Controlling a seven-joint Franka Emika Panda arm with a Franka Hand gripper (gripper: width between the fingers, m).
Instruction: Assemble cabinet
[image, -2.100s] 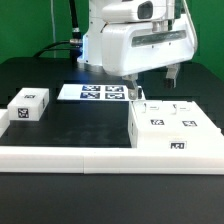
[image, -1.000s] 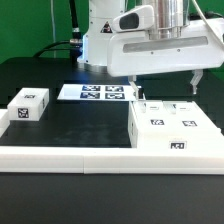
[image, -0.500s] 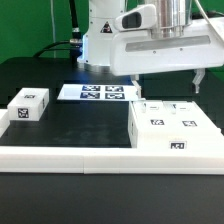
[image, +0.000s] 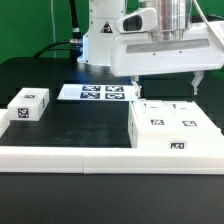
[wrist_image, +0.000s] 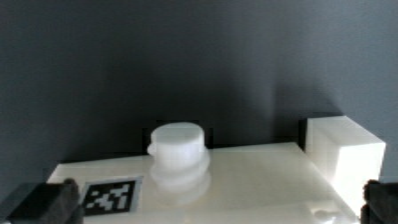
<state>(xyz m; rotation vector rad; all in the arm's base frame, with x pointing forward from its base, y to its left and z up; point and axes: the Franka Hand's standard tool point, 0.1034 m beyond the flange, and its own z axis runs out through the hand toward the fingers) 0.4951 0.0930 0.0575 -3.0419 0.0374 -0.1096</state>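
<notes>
Black counter (image: 80, 125): cabinet (image: 172, 130) body at exterior view's right, against front rail (image: 60, 155). Over it hovers the gripper (image: 166, 84), jaws wide, empty. Small tagged block (image: 28, 104) well apart at left (unfitted). Assy looks well along, few steps left.

The whole table (image: 80, 125) is being viewed obliquely from above; the cabinet (image: 172, 130) is also being viewed closely, downward, from the wrist.

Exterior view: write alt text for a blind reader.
An open gripper hovers above the white cabinet on a black table. A small tagged white block sits at the exterior view's left, the marker board farther back.
</notes>
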